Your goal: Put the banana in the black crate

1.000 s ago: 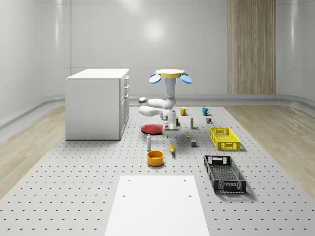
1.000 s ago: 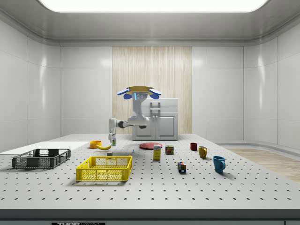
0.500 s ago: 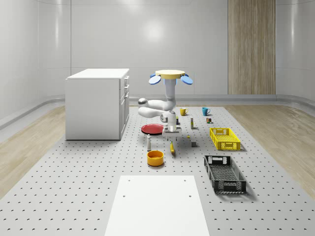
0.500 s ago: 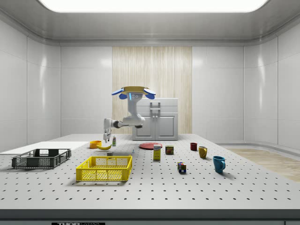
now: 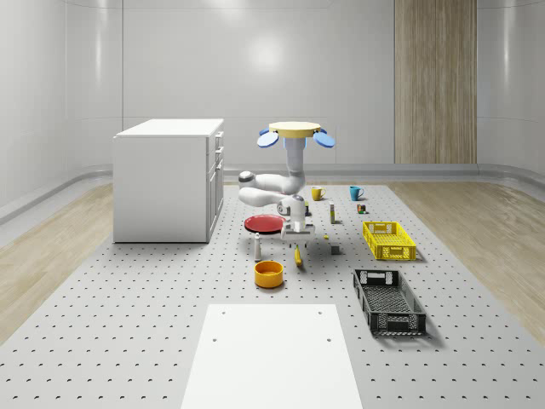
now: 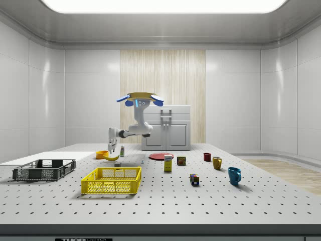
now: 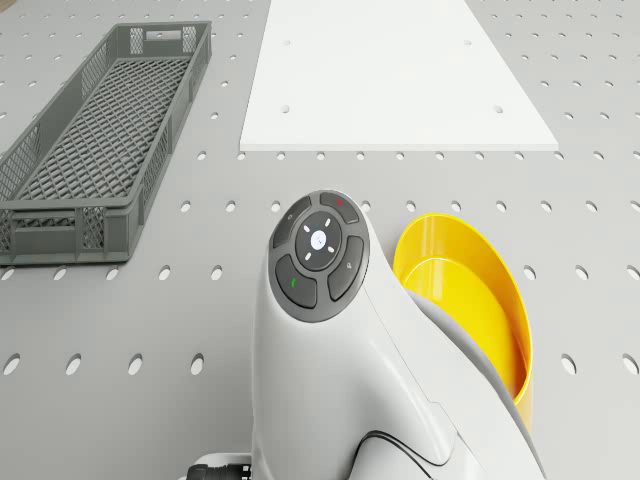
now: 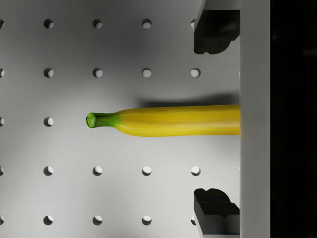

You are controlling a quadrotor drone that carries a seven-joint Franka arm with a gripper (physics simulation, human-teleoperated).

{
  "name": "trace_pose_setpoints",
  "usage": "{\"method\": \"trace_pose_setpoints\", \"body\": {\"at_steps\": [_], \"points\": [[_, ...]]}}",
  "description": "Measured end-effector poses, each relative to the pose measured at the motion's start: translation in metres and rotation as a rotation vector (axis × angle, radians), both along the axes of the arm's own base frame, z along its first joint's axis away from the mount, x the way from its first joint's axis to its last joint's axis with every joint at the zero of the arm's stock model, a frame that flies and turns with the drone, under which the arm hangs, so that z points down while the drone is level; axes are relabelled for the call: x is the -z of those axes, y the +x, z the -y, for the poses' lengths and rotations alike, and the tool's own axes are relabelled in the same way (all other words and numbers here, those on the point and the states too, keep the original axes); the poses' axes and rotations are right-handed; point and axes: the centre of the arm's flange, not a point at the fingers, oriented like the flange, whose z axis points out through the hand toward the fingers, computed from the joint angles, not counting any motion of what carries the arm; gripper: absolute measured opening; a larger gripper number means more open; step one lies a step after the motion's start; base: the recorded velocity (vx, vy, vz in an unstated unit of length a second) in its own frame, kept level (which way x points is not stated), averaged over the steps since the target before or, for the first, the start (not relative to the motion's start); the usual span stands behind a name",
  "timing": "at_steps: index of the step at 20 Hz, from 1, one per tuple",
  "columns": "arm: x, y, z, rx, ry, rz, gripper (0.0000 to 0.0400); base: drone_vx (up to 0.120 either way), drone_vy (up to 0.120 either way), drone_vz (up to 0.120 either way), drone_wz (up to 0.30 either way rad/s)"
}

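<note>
Nearest in the whole-scene view lies a white board (image 5: 274, 354) on the pegboard table (image 5: 128, 324), then the black crate (image 5: 388, 301) toward that view's right, an orange bowl (image 5: 268, 273), and just past it the banana (image 5: 298, 255), flat on the table and well apart from the crate. The wrist view adds what the wide shots cannot: the banana (image 8: 168, 120) lies lengthwise between the two dark fingertips (image 8: 216, 29), its green stem pointing away, with bare table on either side of it. The drone view looks past the arm's round button panel (image 7: 318, 252) to the bowl (image 7: 470, 300), the crate (image 7: 100, 140) and the board. Farther back hovers the drone (image 5: 295, 132), over the table near a red plate (image 5: 263, 223), its arm bent down so the gripper (image 5: 298, 238) hangs above the banana; in the whole-scene view a yellow crate (image 5: 389, 239) stands to the right and a white cabinet (image 5: 168, 179) to the left. Against the frame a second ago, the side view shows the drone (image 6: 140, 97) shifted toward that view's left — the gripper (image 6: 111, 145) with it. The fingers stand spread wide, touching nothing.
</note>
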Motion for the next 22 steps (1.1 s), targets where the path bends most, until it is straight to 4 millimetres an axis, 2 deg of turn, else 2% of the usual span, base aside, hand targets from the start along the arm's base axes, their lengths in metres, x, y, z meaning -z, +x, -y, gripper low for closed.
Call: {"method": "trace_pose_setpoints", "body": {"at_steps": [10, 16, 22], "points": [[-0.043, 0.002, 0.000, 0.000, 0.000, 0.000, 0.0400, 0.000, 0.000, 0.000, 0.000], [-0.054, 0.019, 0.000, 0.000, 0.000, 0.000, 0.0400, 0.000, 0.000, 0.000, 0.000], [-0.067, 0.027, 0.000, 0.000, 0.000, 0.000, 0.0400, 0.000, 0.000, 0.000, 0.000]]}}
